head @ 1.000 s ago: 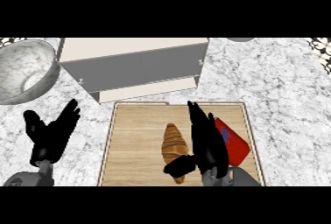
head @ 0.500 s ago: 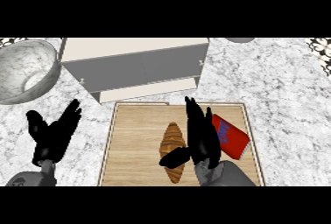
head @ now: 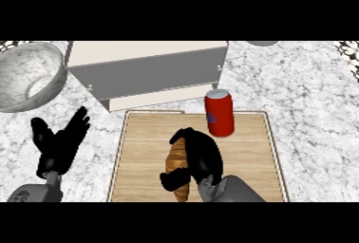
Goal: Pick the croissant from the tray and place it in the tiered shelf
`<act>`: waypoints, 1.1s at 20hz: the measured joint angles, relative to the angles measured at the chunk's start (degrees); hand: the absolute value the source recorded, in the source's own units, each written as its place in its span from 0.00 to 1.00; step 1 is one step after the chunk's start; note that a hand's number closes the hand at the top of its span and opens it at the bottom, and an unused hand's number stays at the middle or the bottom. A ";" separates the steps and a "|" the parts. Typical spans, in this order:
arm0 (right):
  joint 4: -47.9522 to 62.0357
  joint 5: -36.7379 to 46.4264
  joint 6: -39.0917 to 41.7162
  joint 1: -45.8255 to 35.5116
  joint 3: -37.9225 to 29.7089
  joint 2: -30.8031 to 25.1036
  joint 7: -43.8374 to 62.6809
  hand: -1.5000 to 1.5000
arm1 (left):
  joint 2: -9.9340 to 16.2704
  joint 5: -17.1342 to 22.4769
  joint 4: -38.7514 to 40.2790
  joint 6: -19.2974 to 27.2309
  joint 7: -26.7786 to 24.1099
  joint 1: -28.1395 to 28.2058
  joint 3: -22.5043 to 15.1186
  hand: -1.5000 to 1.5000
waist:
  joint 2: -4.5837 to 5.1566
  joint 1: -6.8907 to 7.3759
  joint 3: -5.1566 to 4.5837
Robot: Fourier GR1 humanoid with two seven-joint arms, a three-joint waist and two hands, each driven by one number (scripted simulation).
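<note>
The right hand (head: 201,156) was curled around the croissant (head: 178,163), which lay on the wooden tray (head: 140,156). A red can (head: 219,113) stood upright at the tray's far edge, near the tiered shelf (head: 151,71). The left hand (head: 61,142) was held open above the counter (head: 308,104).
</note>
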 measured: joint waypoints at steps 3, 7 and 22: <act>-0.78 -0.06 -0.89 0.46 0.80 -0.01 -0.57 1.00 | -0.25 -0.52 -1.73 0.26 1.19 0.68 0.25 0.50 | 0.14 -0.23 -0.02; -2.77 2.07 -2.91 1.29 2.61 0.28 -1.61 1.00 | -0.73 -0.98 -1.60 -0.39 0.73 0.98 0.90 0.50 | 0.30 -0.40 0.08; -5.56 -2.72 -7.99 -30.62 17.51 0.05 7.16 1.00 | -1.81 -2.55 0.05 -1.18 1.43 -1.47 0.32 0.50 | 0.20 1.68 -0.07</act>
